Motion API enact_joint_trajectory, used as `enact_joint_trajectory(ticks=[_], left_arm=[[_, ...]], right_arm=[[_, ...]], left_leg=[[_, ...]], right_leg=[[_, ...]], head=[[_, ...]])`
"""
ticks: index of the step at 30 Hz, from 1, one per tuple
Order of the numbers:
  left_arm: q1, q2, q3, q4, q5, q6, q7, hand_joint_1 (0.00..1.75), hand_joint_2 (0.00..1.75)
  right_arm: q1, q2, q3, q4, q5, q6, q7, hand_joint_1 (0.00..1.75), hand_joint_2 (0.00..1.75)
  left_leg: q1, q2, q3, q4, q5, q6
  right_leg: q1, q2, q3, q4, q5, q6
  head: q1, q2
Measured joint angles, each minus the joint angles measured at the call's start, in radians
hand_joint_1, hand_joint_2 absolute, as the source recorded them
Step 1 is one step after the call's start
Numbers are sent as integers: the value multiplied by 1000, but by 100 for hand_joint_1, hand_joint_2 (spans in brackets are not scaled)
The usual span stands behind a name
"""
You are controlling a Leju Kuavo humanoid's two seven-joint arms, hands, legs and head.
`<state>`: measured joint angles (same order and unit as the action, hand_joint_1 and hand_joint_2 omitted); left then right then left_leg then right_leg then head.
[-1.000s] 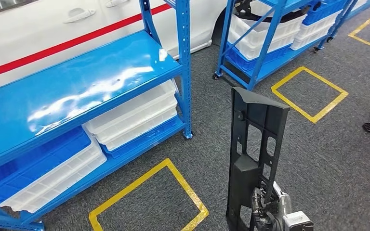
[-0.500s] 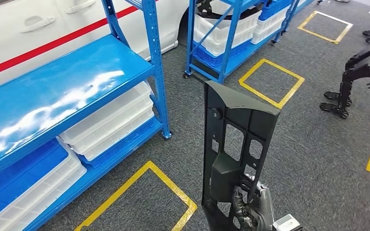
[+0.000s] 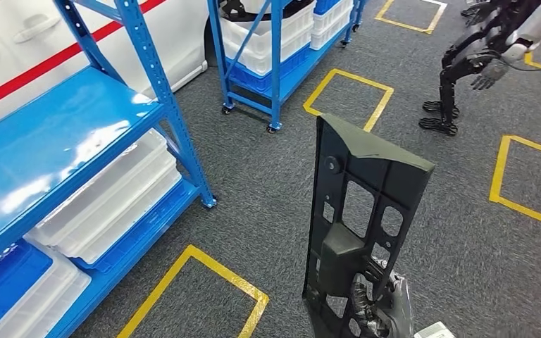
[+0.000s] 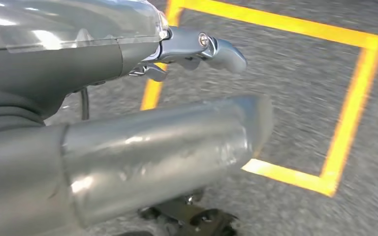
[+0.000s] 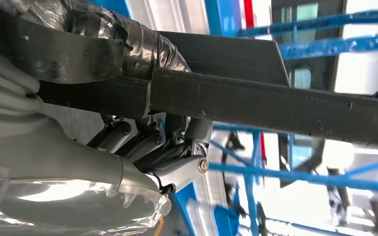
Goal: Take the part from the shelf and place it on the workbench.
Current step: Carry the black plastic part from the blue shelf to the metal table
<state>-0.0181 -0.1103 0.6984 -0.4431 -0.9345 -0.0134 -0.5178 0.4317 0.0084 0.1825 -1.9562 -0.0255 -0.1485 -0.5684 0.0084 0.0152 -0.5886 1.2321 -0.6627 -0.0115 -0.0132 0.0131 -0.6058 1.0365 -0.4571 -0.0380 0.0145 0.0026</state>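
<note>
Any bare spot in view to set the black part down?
Bare: glossy blue shelf top; grey carpet inside the yellow taped square. Crowded: lower blue shelf, packed with white plastic crates. Right hand holds the tall black plastic panel.

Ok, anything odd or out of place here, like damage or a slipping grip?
Nothing stands out. The right hand grips the black part near its lower end, holding it upright and intact above the carpet. The blue shelf holds white bins stacked neatly.

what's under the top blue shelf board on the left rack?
Under the blue shelf board: stacked white bins on the level below, and a blue bin at the lower left. The board hides how far back they reach, and their contents.
</note>
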Motion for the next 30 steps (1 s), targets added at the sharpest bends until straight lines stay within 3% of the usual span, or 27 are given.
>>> enact_joint_trajectory(ticks=[1,2,4,6,8,10,12,14,16,17,18,19,21,22,23,25,26,27,29,30], left_arm=[[-6,11,1,19,1,0,-17,0,0],[-10,21,2,34,2,-1,-30,0,0],[-12,38,6,52,7,-4,-47,0,0],[-9,54,13,68,11,-5,-57,0,0],[-5,67,21,80,12,-4,-60,0,0],[-6,73,24,88,12,1,-65,0,0],[-8,75,27,97,13,10,-70,0,0],[-1,75,38,111,18,19,-72,0,0],[9,78,52,129,24,26,-69,0,0],[12,80,58,139,25,29,-64,0,0],[14,82,63,148,25,32,-57,0,0],[14,84,68,158,24,34,-48,0,0],[13,87,75,176,20,36,-19,0,0],[13,90,78,184,18,37,1,0,0],[13,93,81,191,16,37,21,0,0],[11,98,86,200,13,37,51,0,0],[9,100,88,203,12,36,59,0,0],[7,102,91,206,11,36,63,0,0],[7,106,96,213,11,33,68,0,0],[10,108,98,217,12,29,66,0,0]], right_arm=[[-1,0,1,0,5,-12,-2,175,175],[-1,0,1,0,9,-25,-4,175,175],[3,0,2,-3,18,-49,-12,175,175],[8,0,2,-10,28,-65,-19,175,175],[13,-1,2,-15,33,-70,-21,175,175],[21,-1,2,-20,37,-78,-22,175,175],[30,-1,1,-27,45,-92,-26,175,175],[34,-1,1,-35,53,-103,-33,175,175],[41,-2,1,-40,56,-114,-39,175,175],[47,-3,1,-42,56,-119,-40,175,175],[53,-6,2,-45,56,-126,-41,175,175],[58,-10,4,-49,56,-134,-41,175,175],[66,-26,12,-59,56,-157,-46,175,175],[71,-36,18,-63,55,-174,-53,175,175],[77,-46,26,-66,53,-191,-62,175,175],[90,-66,43,-67,47,-220,-76,175,175],[95,-75,50,-67,46,-228,-80,175,175],[96,-82,57,-67,44,-232,-82,175,175],[96,-93,69,-67,43,-237,-84,175,175],[94,-98,77,-67,42,-244,-84,175,175]], left_leg=[[0,-6,-24,48,-12,1],[0,-9,-31,61,-4,2],[0,-24,10,-36,68,9],[2,-77,66,-169,127,18],[0,-105,83,-218,136,22],[0,-84,86,-226,144,29],[3,-57,90,-239,156,41],[0,-23,90,-246,162,49],[-4,13,87,-245,161,51],[-5,30,87,-244,160,51],[-5,45,87,-244,158,50],[-5,58,88,-243,156,48],[-8,80,94,-240,149,40],[-10,90,96,-239,145,35],[-12,99,99,-238,142,30],[-12,117,104,-239,138,21],[-10,110,105,-233,131,16],[-8,88,99,-213,114,12],[-2,24,53,-111,52,5],[-1,4,20,-39,17,3]], right_leg=[[2,14,-2,1,1,-1],[3,29,-3,2,2,-1],[4,60,-3,6,3,0],[4,89,-6,11,6,6],[1,114,-14,12,12,19],[-2,133,-20,8,20,34],[2,92,-34,34,0,42],[6,23,-79,136,-65,45],[3,-3,-131,256,-121,51],[1,-7,-136,277,-123,54],[-2,-11,-122,261,-108,56],[-3,-19,-87,207,-79,56],[0,-61,-4,67,-36,50],[4,-77,21,21,-27,44],[9,-85,32,0,-28,37],[13,-64,30,-3,-26,25],[11,-54,29,-7,-23,19],[9,-43,29,-11,-19,12],[6,-22,27,-16,-13,1],[7,-9,25,-16,-12,-2]], head=[[0,0],[0,0],[0,0],[0,0],[0,0],[0,0],[0,0],[0,0],[0,0],[0,0],[0,0],[0,0],[0,0],[0,0],[0,0],[0,0],[0,0],[0,0],[0,0],[0,0]])
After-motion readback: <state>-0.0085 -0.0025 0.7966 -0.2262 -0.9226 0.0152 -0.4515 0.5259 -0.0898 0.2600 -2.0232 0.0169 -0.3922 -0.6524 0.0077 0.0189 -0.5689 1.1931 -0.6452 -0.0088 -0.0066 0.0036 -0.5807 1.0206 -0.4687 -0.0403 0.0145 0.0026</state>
